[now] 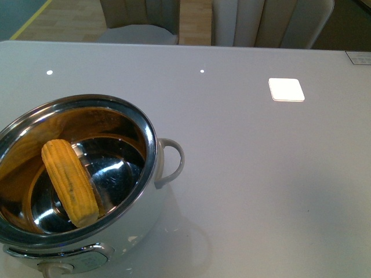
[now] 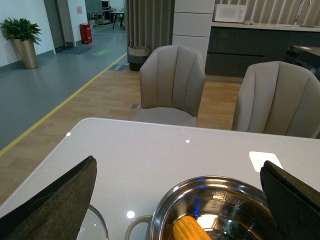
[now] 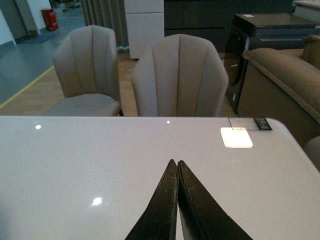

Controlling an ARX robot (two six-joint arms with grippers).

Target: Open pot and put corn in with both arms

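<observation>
Down at about 8 o'clock on the table (image 1: 249, 174) the corn cob (image 1: 69, 182) lies slanted inside my lidless electric pot (image 1: 87, 255), so left claw (image 2: 180, 200) hangs wide apart, right claw (image 3: 177, 187) pinched empty.

One pot (image 1: 152, 152), lid off. One corn (image 1: 69, 180) cob inside it. Two chairs (image 3: 179, 77) beyond the far edge of one table (image 1: 261, 174). Two grippers (image 3: 177, 172) show.
</observation>
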